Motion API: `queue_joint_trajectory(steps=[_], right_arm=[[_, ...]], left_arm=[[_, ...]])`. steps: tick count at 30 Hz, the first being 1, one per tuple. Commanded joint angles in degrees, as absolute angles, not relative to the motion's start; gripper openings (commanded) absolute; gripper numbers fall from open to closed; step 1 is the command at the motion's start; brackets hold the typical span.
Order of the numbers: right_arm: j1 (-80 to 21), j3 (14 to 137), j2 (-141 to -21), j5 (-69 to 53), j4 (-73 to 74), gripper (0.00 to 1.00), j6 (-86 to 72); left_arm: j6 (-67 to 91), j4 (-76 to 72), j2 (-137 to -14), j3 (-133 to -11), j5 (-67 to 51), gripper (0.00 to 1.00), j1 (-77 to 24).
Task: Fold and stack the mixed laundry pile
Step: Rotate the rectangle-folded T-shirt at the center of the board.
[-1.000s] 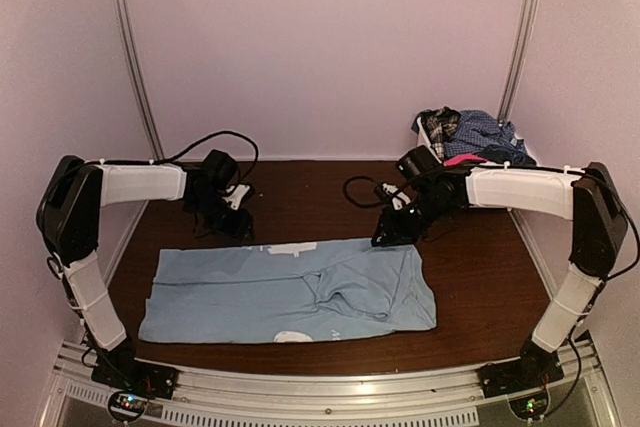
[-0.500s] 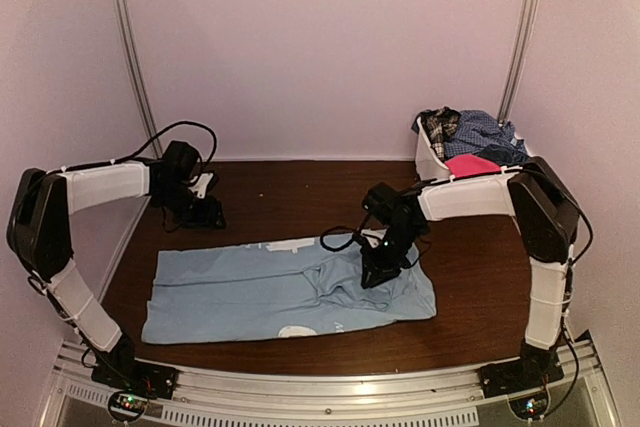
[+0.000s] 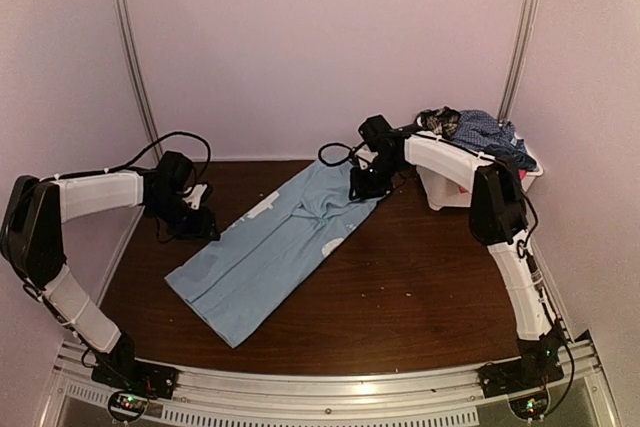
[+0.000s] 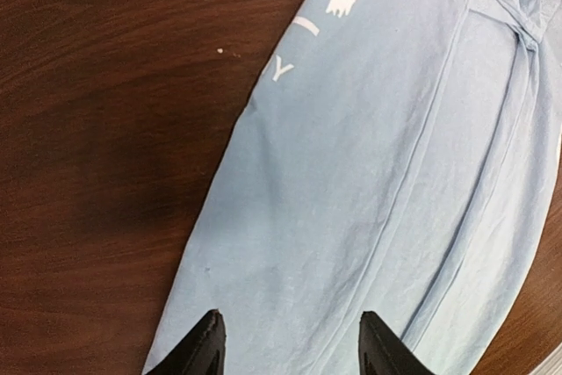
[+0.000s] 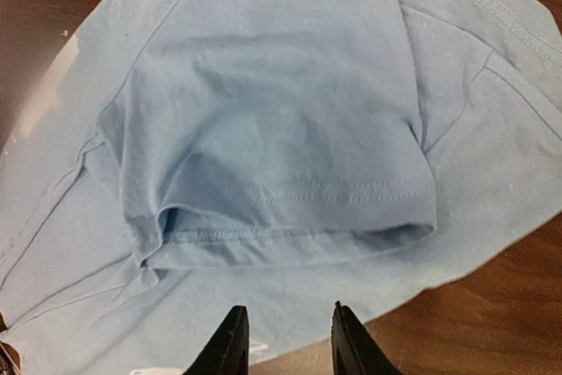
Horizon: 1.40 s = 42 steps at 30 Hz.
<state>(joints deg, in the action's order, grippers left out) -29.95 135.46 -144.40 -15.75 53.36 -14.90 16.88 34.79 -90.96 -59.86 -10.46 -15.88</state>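
Note:
A light blue T-shirt [image 3: 270, 257] lies flat on the brown table [image 3: 420, 287], stretched diagonally from the back middle to the front left. My left gripper [image 3: 200, 224] hovers at the shirt's left edge. Its jaws [image 4: 288, 318] stand open above the flat cloth [image 4: 378, 173], holding nothing. My right gripper [image 3: 362, 187] is at the shirt's far end, beside the basket. It is open [image 5: 288, 309] over a folded-back sleeve [image 5: 281, 111], with nothing between its fingers. The rest of the mixed laundry pile [image 3: 478, 132] sits heaped in the basket.
A white plastic basket [image 3: 455, 192] stands at the back right corner, against the wall. Black cables loop behind both wrists. Bare table shows to the right of the shirt and along the front.
The shirt has swung from lying across the front to a diagonal, its right end dragged left and towards the back wall by my right gripper, whose jaws have widened. The left gripper moved a short way sideways and rose slightly.

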Motion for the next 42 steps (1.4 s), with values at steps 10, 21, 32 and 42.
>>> queue_joint_trajectory(steps=[10,21,32,42], right_arm=[[-30.83,108.3,-127.01,-23.6,42.12,0.29,-20.56],[-30.76,109.49,-130.76,-29.08,38.81,0.29,-24.4],[-29.26,101.37,-124.59,-27.29,38.96,0.29,-22.05],[-29.89,93.21,-117.51,-27.21,37.55,0.29,-20.61]], left_arm=[[10.88,36.78,-94.27,-58.41,-8.94,0.39,-17.39],[13.94,40.42,-99.51,-55.18,-0.91,0.33,-24.71],[29.44,40.72,-99.94,-50.31,-6.27,0.3,-45.89],[39.55,37.21,-85.68,-58.53,-8.63,0.44,-55.31]])
